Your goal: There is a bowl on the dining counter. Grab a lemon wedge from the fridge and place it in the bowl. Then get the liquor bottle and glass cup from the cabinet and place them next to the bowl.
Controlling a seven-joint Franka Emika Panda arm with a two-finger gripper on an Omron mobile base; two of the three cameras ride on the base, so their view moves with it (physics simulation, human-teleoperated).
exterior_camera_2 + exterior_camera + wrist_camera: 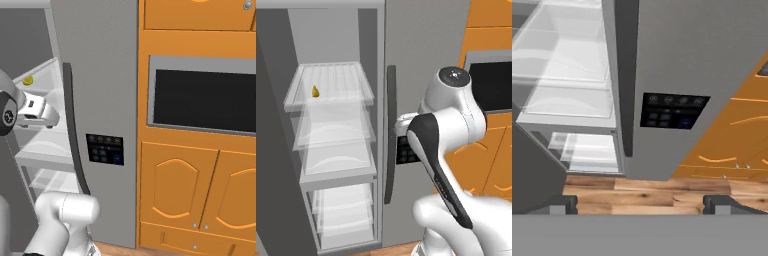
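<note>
The grey fridge (426, 40) stands with its left door (271, 150) swung open and its right door (100, 75) closed. A tiny yellow lemon wedge (315, 91) lies on the top clear shelf (331, 82), near its left side; the right base view also shows the lemon wedge (28, 79). My gripper (642, 205) is open and empty, its fingertips (562, 202) far apart. The hand (37, 112) hovers in front of the open compartment, below and right of the wedge, apart from it. The bowl, dining counter, liquor bottle and glass cup are out of view.
A long dark handle (391, 135) runs down the closed fridge door beside a black control panel (672, 111). Right of the fridge are orange cabinet fronts (175, 185) and a dark built-in oven (205, 95). Several clear shelves and drawers (338, 160) fill the compartment. Wooden floor (647, 192) lies below.
</note>
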